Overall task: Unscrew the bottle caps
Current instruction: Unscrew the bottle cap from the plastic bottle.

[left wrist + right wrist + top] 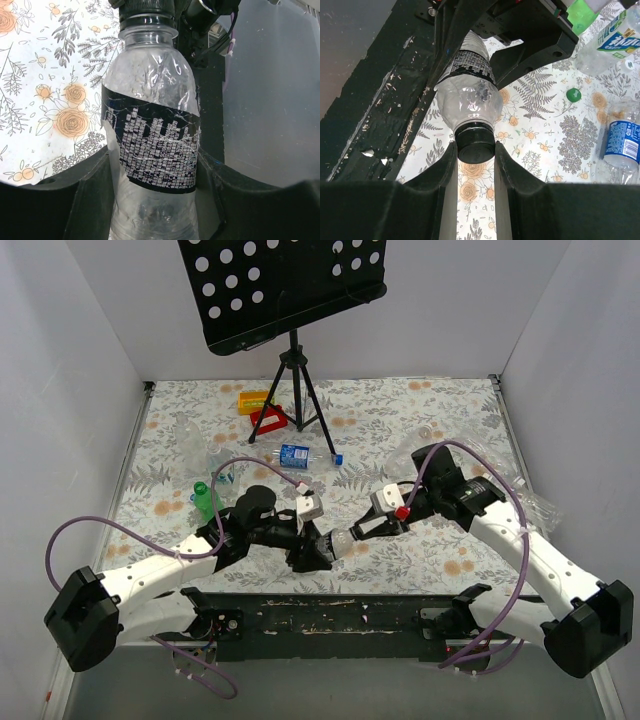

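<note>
Left gripper clamping around body of clear bottle with black label, holding it sideways above near-centre of floral mat. Right gripper pinching tight on black cap, fingers pressing both sides. Loose green cap lying on mat, apart from held bottle; green bottle lying further left and blue-label bottle further back, well apart

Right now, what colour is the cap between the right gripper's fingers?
The cap is black; right wrist view.
</note>
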Tool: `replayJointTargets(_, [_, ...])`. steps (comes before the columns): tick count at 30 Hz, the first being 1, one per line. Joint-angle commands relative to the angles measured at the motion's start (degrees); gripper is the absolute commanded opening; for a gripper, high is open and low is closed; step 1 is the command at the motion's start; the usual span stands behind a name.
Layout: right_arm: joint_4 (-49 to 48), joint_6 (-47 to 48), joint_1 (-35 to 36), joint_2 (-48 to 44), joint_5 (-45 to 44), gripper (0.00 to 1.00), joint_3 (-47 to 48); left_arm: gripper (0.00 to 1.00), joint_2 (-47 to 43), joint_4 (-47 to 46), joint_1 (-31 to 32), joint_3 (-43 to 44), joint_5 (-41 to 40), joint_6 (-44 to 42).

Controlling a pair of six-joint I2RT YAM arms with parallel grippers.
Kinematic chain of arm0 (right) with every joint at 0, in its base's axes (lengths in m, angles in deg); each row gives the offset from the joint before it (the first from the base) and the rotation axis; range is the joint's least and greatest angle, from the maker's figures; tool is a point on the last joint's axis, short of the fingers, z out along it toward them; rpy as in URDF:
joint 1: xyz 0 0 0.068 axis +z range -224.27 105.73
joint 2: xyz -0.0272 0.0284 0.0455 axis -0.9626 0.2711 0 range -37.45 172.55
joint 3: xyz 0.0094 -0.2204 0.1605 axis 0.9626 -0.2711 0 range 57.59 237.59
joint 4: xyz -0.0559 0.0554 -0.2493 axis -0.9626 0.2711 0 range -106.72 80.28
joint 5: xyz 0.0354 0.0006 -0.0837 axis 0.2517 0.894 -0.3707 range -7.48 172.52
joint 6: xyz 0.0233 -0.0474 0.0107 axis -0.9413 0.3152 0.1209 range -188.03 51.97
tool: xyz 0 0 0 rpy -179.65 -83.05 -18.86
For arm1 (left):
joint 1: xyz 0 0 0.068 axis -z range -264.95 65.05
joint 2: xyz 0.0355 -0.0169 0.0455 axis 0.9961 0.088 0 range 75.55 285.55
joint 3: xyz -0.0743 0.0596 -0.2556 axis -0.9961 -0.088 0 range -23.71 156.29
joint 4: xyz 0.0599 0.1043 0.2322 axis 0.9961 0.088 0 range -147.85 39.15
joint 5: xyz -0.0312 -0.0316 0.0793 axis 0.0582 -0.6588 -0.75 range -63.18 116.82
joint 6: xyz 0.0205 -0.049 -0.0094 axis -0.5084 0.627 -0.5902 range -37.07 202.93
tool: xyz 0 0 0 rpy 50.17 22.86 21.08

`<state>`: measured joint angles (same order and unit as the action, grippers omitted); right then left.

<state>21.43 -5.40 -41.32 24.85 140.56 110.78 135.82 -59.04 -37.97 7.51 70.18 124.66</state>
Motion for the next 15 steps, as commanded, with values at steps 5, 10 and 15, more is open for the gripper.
replayJointTargets(5, [-6.15,-10.59,-3.94,-1.39,-5.31,0.27,-2.91,0.08,-0.95,0.22,0.13,2.26,-3.42,-2.27])
replayJointTargets(10, [-8.71,-17.97,-6.84,-1.22,-4.52,0.68,-3.09,0.07,-1.03,3.74,1.09,3.32,-11.78,-4.64])
replayJointTargets(15, [-8.88,-28.59,-10.18,1.06,1.62,0.75,-1.86,0.07,-2.35,6.28,3.99,3.58,-20.74,-8.42])
